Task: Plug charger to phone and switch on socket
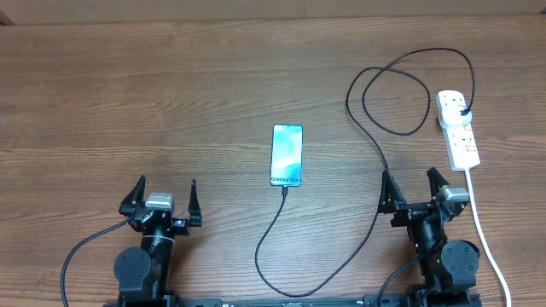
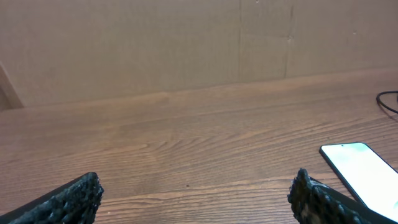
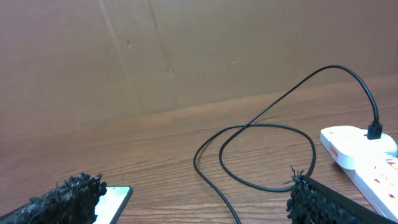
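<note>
The phone (image 1: 287,156) lies flat mid-table, screen up; it also shows in the left wrist view (image 2: 364,171) and the right wrist view (image 3: 112,198). The charger cable (image 1: 375,136) has its connector tip at the phone's near edge (image 1: 284,193) and its black plug in the socket's far outlet (image 1: 463,113). It loops on the table in the right wrist view (image 3: 261,155). The socket (image 1: 458,128) lies at the right, also in the right wrist view (image 3: 364,152). My left gripper (image 1: 166,198) and right gripper (image 1: 412,189) are open and empty near the front edge.
The socket's white cord (image 1: 486,239) runs down the right side past my right arm. A brown cardboard wall (image 2: 186,43) stands behind the table.
</note>
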